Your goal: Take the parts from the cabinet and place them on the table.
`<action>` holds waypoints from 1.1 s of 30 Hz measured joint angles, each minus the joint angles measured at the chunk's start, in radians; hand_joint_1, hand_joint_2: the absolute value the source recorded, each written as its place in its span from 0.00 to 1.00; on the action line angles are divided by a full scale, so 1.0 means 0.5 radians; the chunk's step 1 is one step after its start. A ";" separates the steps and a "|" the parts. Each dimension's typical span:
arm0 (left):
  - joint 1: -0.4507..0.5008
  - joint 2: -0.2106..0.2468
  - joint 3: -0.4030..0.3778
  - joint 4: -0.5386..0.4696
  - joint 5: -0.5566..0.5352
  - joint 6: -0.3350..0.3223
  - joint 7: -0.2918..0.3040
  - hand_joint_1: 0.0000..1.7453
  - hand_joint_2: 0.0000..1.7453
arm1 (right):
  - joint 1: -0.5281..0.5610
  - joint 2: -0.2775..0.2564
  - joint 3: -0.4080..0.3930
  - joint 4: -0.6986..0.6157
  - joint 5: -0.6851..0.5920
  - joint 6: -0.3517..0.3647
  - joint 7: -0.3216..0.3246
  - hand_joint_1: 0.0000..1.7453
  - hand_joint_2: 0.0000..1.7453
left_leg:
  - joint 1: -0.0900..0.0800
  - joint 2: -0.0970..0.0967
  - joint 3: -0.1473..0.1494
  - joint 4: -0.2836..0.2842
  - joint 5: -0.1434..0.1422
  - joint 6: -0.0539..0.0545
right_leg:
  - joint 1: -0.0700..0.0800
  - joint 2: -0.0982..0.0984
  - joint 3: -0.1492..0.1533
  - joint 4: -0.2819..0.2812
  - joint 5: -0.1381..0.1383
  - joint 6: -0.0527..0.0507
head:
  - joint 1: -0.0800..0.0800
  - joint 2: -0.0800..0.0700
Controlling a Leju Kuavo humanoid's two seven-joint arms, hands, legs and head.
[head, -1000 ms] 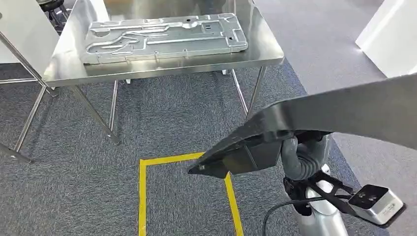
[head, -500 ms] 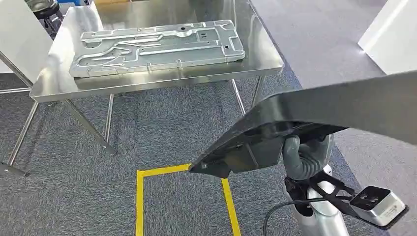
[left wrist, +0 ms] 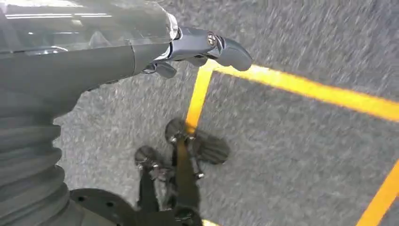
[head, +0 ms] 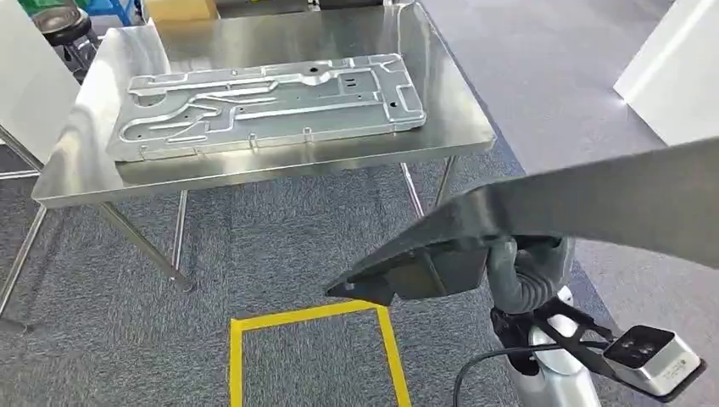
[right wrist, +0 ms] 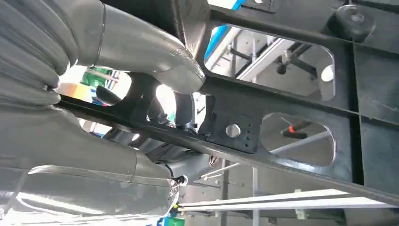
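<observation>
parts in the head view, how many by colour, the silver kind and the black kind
silver stamped metal part, lying flat on the steel table: 1
black part, held up by the right hand over the carpet: 1
total: 2

Industrial workshop, steel table (head: 280,165) with stamped metal panel (head: 267,103), grey carpet, yellow floor tape (head: 309,315)
</observation>
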 joint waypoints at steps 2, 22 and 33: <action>-0.003 0.002 0.000 0.000 0.001 0.000 0.001 0.00 1.00 | -0.007 0.000 0.002 -0.002 -0.004 -0.005 -0.001 1.00 1.00 | 0.003 0.000 0.029 -0.008 -0.025 0.015 | -0.008 -0.008 -0.165 0.246 -0.056 0.021 | 0.000 0.000; 0.000 0.003 0.002 0.000 0.024 -0.002 0.007 0.00 1.00 | -0.047 0.008 0.029 0.031 -0.021 -0.033 0.000 1.00 1.00 | 0.006 0.000 -0.147 0.464 -0.383 -0.099 | -0.003 -0.019 -0.115 -0.119 0.085 -0.092 | 0.000 0.000; -0.006 0.011 0.004 0.000 0.021 -0.003 0.005 0.00 1.00 | -0.042 0.010 0.031 0.035 -0.014 -0.034 -0.001 1.00 1.00 | -0.005 -0.002 0.048 -0.023 -0.026 0.014 | -0.007 -0.019 -0.228 0.283 -0.102 0.009 | 0.000 0.000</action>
